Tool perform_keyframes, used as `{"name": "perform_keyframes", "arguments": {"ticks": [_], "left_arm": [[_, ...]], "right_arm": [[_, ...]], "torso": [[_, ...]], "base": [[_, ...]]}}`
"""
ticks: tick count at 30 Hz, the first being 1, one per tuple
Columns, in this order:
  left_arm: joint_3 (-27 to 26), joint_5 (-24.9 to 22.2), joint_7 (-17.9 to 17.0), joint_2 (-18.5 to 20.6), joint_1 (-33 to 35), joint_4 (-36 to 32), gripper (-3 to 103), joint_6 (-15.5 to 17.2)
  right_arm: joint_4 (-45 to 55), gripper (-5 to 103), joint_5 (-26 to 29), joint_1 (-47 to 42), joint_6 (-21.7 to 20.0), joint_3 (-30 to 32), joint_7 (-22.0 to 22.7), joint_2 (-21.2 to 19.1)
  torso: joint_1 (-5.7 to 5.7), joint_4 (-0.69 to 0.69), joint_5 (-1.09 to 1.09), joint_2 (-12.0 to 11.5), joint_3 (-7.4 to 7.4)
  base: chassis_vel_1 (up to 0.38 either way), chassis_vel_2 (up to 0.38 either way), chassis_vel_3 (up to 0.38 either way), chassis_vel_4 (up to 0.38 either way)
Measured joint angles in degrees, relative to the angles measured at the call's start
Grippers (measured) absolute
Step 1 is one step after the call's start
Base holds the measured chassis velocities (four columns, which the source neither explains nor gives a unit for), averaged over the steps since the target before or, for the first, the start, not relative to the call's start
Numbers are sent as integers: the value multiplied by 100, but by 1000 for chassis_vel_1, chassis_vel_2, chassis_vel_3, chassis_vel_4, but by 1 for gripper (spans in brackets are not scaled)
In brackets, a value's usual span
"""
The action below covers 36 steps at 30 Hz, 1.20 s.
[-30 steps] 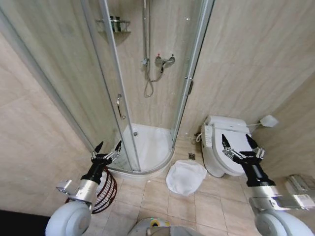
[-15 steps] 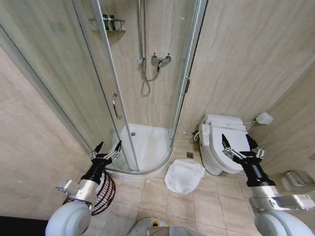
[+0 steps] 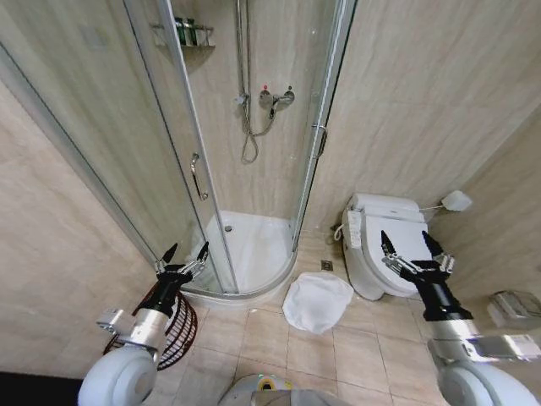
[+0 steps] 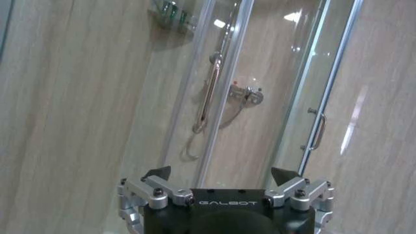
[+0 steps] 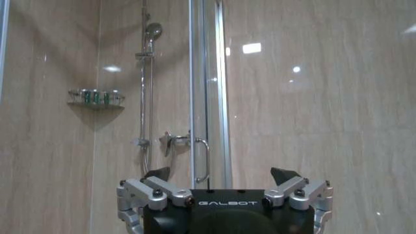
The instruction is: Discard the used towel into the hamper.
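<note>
A crumpled white towel (image 3: 317, 302) lies on the tiled floor between the shower tray and the toilet. The hamper (image 3: 181, 328), a dark reddish-brown open-weave basket, stands on the floor at the lower left, partly hidden behind my left arm. My left gripper (image 3: 186, 255) is held up above the hamper, open and holding nothing; it also appears in the left wrist view (image 4: 221, 174). My right gripper (image 3: 410, 246) hovers in front of the toilet, open and holding nothing, and the right wrist view shows it too (image 5: 221, 174). Neither gripper touches the towel.
A curved glass shower enclosure (image 3: 199, 169) with a white tray (image 3: 254, 249) stands ahead. A white toilet (image 3: 372, 241) is at the right. A small grey object (image 3: 516, 306) is mounted on the wall at the far right. Tiled walls close in on both sides.
The whole head view has shifted slightly, so the camera moved. Both arms keep the same pose with open grippers. The towel and hamper stay put.
</note>
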Motion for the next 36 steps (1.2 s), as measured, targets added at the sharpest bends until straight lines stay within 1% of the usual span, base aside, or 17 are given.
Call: {"name": "perform_keyframes", "arguments": {"ticks": [1,3,5,6,9,11,12,14,19,21,25,27,30,31,36], "left_arm": [[0,0,0,0,0,0,100,0],[0,0,0,0,0,0,100,0],[0,0,0,0,0,0,100,0],[0,0,0,0,0,0,100,0],[0,0,0,0,0,1,100,0],[0,0,0,0,0,0,100,0],[0,0,0,0,0,0,100,0],[0,0,0,0,0,0,100,0],[0,0,0,0,0,0,100,0],[0,0,0,0,0,0,100,0],[0,0,0,0,0,0,100,0],[0,0,0,0,0,0,100,0],[0,0,0,0,0,0,100,0],[0,0,0,0,0,0,100,0],[0,0,0,0,0,0,100,0]], "right_arm": [[0,100,0,0,0,0,0,0],[0,100,0,0,0,0,0,0],[0,100,0,0,0,0,0,0],[0,100,0,0,0,0,0,0],[0,100,0,0,0,0,0,0],[0,100,0,0,0,0,0,0],[0,100,0,0,0,0,0,0],[0,100,0,0,0,0,0,0],[0,100,0,0,0,0,0,0],[0,100,0,0,0,0,0,0],[0,100,0,0,0,0,0,0],[0,100,0,0,0,0,0,0],[0,100,0,0,0,0,0,0],[0,100,0,0,0,0,0,0],[0,100,0,0,0,0,0,0]], "torso": [[-22,0,0,-47,-26],[-30,0,0,-64,-35],[-80,0,0,-173,-93],[-80,0,0,-173,-93],[-148,0,0,-316,-170],[-163,0,0,-349,-187],[-192,0,0,-413,-223],[-205,0,0,-441,-237],[-302,0,0,-643,-342],[-313,0,0,-666,-355],[-389,0,0,-833,-445],[-405,0,0,-866,-462],[-469,0,0,-1004,-537],[-469,0,0,-1004,-537],[-542,0,0,-1156,-617]], "base": [[0,0,0,0],[0,0,0,0],[0,0,0,0],[0,0,0,0],[0,0,0,0],[0,0,0,0],[0,0,0,0],[0,0,0,0],[0,0,0,0],[0,0,0,0],[0,0,0,0],[0,0,0,0],[0,0,0,0],[0,0,0,0],[0,0,0,0]]}}
